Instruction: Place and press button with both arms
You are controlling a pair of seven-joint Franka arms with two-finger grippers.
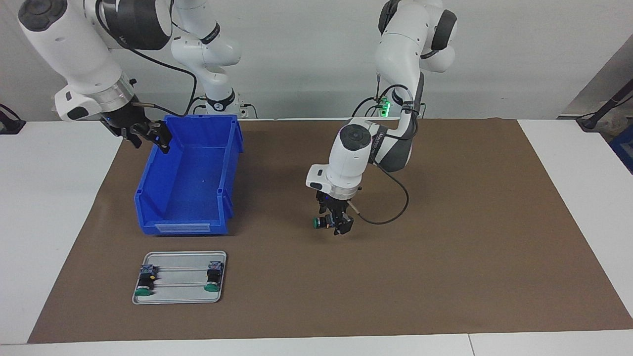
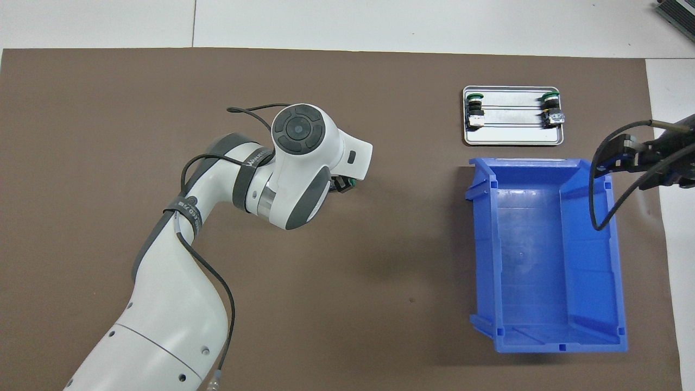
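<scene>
Two arms work over the brown-matted counter (image 1: 445, 277). Left gripper (image 1: 334, 223), mostly hidden under its own wrist from overhead, hangs low above the mat's middle, jaws clamped on the button (image 1: 320, 222): green cap sideways, black body. Right gripper (image 1: 148, 134) hovers over the blue bin (image 1: 184, 217) rim; its jaws are apart. At the bin's six o'clock facing, a metal tray (image 1: 182, 257) carries two buttons (image 1: 144, 284) (image 1: 213, 278), terminals hard to make out.
</scene>
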